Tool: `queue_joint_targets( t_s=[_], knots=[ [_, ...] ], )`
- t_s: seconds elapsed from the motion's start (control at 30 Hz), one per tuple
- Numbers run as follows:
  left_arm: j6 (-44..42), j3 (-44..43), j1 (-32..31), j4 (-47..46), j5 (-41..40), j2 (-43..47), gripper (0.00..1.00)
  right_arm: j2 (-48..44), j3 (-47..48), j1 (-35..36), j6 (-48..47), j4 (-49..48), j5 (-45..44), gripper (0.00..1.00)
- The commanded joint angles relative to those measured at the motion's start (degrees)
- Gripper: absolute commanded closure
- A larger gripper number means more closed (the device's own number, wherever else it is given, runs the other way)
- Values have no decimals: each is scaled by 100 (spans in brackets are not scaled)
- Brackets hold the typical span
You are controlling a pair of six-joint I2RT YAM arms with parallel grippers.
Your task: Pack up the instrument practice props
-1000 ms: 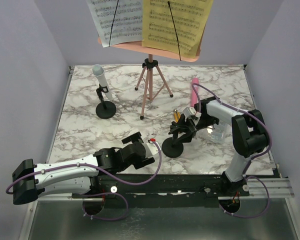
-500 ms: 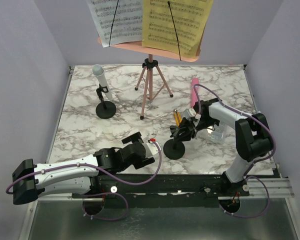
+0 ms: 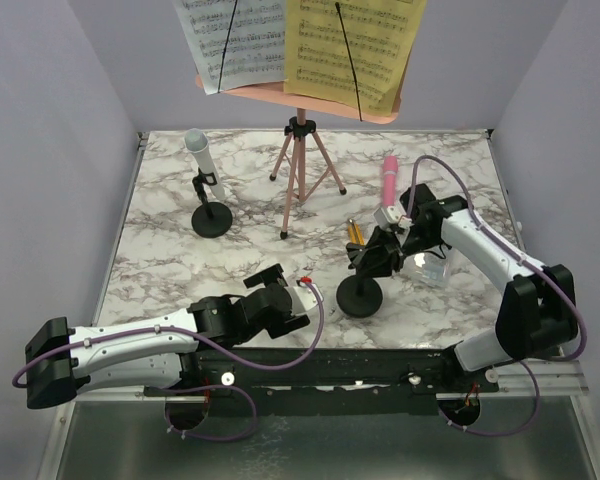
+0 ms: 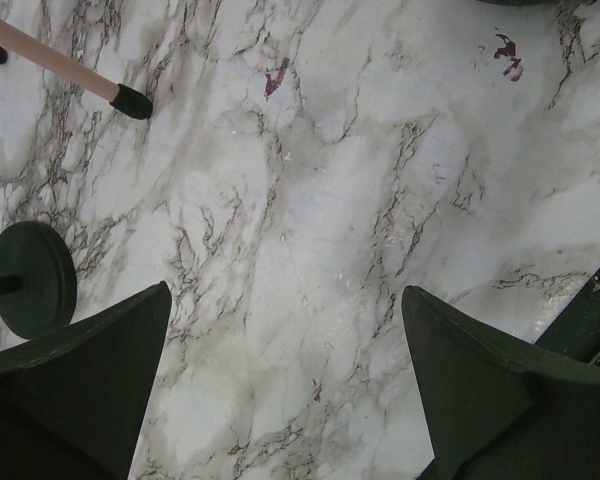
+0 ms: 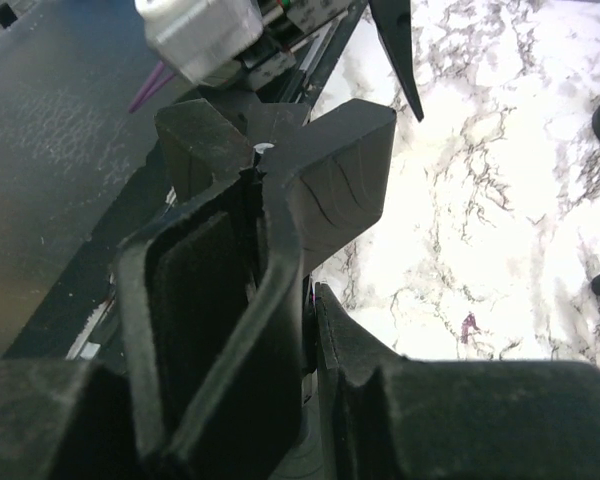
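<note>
jaws of the right gripper (image 3: 380, 254) are pinched in on the clip atop a black round-based mic mount (image 3: 361, 297), whose base rests on the white marbled table (image 3: 160, 270). the pink toy microphone (image 3: 389, 178) lies flat behind it. the left gripper (image 4: 283, 300) hangs wide open, holding nothing, near the table's front edge. the grey-white toy microphone (image 3: 198, 150) stands in a second black mount (image 3: 211, 220), left of the pink tripod (image 3: 300, 170).

Bare table (image 3: 170, 265) lies open before the left mount (image 3: 211, 219); cutter (image 3: 354, 232) and box (image 3: 435, 272) crowd the right mount (image 3: 361, 297)
</note>
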State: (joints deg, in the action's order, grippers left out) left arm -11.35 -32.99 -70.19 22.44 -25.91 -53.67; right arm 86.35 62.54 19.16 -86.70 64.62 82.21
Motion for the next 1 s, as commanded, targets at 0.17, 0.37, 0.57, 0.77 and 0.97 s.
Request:
queue_joint_targets(
  t_s=[0.17, 0.37, 0.57, 0.77, 0.97],
  knots=[
    [63, -117, 49, 20, 113, -87, 1, -811, -187, -1267, 1978, -1358, 1140, 100],
    [70, -116, 47, 24, 126, -57, 1, -1115, -104, -2173, 3519, -2597, 985, 100],
    [72, -118, 43, 21, 139, 5, 1, -1053, 198, -2573, 4792, -3416, 256, 100],
    [84, -118, 45, 27, 121, 97, 1, -753, 562, -2656, 5565, -3984, -634, 100],
    [90, -123, 45, 36, 139, 111, 1, -676, 476, -2684, 6544, -5428, -1393, 100]
  ],
)
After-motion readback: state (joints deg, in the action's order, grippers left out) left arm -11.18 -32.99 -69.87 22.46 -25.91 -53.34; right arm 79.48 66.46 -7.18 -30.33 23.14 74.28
